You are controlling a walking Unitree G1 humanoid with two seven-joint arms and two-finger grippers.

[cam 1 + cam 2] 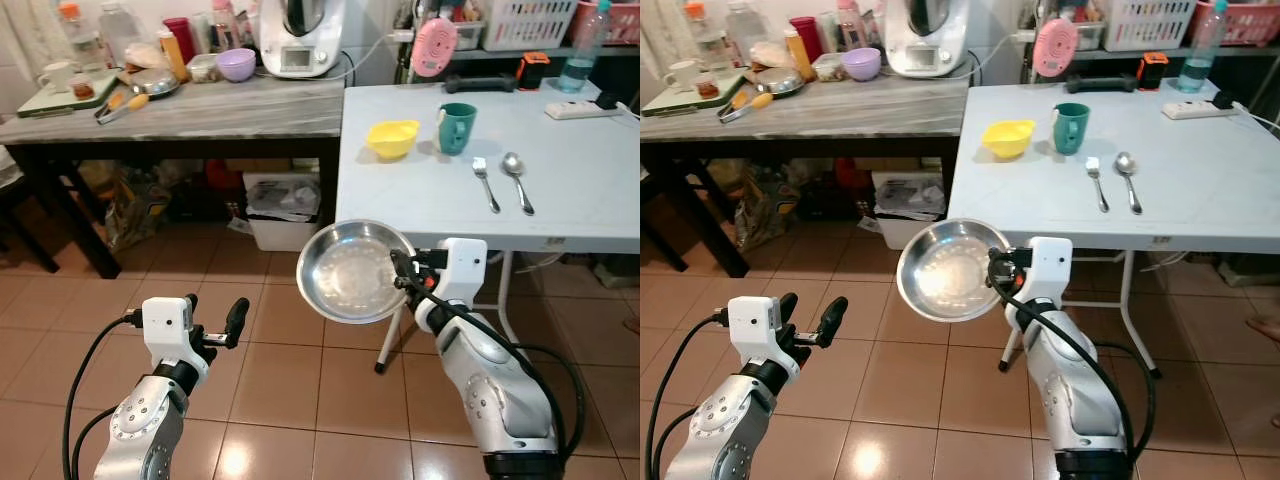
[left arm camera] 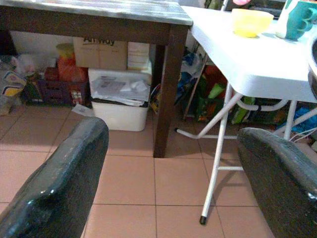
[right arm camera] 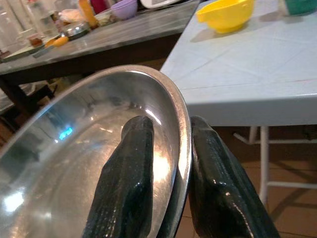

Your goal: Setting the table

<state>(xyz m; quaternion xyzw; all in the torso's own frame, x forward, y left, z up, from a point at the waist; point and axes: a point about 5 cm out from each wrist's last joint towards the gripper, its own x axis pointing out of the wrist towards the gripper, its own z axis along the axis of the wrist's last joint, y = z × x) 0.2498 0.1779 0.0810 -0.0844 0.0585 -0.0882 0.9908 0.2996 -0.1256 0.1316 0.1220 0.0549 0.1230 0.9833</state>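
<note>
Pinching the rim of the round steel plate (image 1: 352,271) between its fingers (image 3: 130,183), your right gripper (image 1: 404,272) carries it tilted toward the white folding desk (image 1: 420,205); your left gripper (image 1: 232,325) idles, fingers wide.

Plate (image 1: 352,272): polished metal, mirror-bright, pinched by its rim in my right gripper (image 3: 168,198).
Finger pads (image 3: 126,193): black, rough, faintly shiny.
White table (image 1: 580,200), ahead of that gripper: matt, lightly textured plastic-looking top.
Fork (image 1: 485,183) and spoon (image 1: 517,181): shiny metal.
Yellow bowl (image 1: 392,138): smooth plastic.
Floor (image 1: 270,330), under both grippers: glossy tile.
My arms (image 1: 490,390): satin silver metal.
</note>
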